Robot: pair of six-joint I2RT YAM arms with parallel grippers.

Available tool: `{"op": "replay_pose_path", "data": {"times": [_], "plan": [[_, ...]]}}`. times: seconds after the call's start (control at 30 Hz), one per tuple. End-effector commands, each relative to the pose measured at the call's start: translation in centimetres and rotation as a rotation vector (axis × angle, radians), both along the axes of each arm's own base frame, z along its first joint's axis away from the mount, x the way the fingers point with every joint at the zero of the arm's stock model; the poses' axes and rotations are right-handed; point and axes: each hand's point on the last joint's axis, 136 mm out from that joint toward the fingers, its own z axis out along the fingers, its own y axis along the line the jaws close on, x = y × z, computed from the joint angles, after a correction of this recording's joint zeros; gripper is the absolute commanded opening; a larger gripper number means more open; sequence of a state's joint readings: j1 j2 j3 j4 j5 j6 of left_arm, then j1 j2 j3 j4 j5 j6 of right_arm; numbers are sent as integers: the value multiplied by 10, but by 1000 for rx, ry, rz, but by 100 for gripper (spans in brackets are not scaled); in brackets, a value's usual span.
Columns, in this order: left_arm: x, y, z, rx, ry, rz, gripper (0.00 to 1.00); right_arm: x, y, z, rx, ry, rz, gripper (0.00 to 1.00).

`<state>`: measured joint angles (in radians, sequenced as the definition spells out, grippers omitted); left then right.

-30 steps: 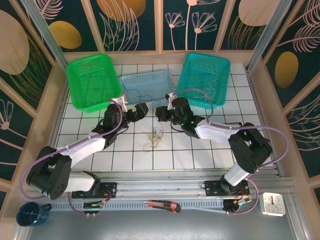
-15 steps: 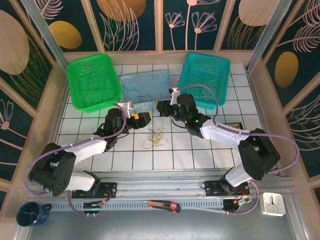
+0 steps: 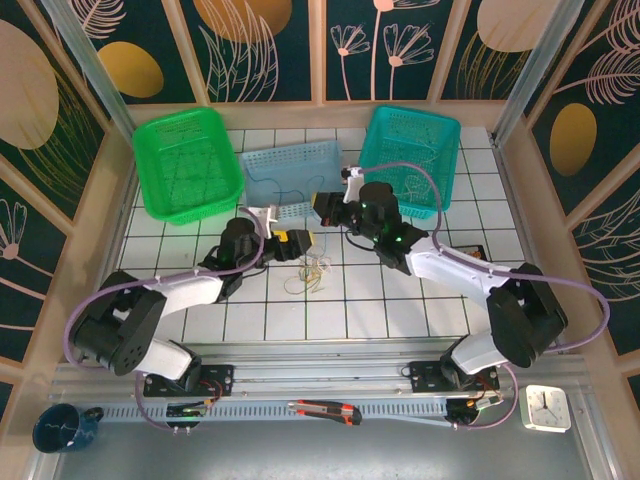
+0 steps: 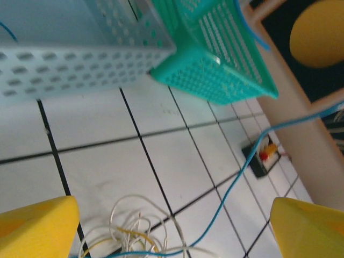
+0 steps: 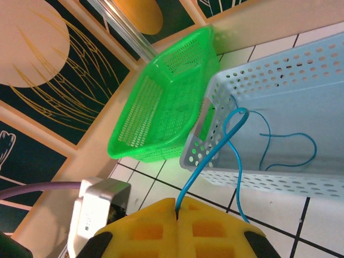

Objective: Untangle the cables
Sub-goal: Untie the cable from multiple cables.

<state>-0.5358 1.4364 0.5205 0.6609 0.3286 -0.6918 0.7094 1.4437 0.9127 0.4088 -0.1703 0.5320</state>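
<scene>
perforated plastic basket [image 4: 64,75], glossy tiles [image 4: 107,123]

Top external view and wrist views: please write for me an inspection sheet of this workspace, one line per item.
Surface: white tiled table, no spill seen.
Job's things: cables, a loose tangle; a blue cable leads out of it.
Clutter: green basket, light blue basket, teal basket, small black box, clock, mug, red-black tool.
Grippers: left gripper open, close to the tangle; right gripper shut on the blue cable.
Cables: purple hoses on both arms, apart from the tangle.
Surroundings: dark wall panels with leaf patterns.
</scene>
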Motion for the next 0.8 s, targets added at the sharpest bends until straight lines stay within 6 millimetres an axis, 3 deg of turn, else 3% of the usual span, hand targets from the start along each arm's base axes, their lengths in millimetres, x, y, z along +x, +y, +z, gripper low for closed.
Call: {"op": "replay_pose_path", "data": {"times": [0.0, 0.2, 0.43, 0.77], "plan": [[14, 18, 46, -123, -103, 149, 91, -3, -4, 30, 43, -74, 21, 0], [30, 36, 78, -210, -133, 211, 81, -12, -9, 34, 73, -108, 87, 0], [39, 5, 88, -259, -122, 24, 72, -22, -7, 36, 112, -128, 191, 0], [42, -12, 90, -327, -118, -62, 61, -29, -1, 38, 141, -122, 248, 0]]}}
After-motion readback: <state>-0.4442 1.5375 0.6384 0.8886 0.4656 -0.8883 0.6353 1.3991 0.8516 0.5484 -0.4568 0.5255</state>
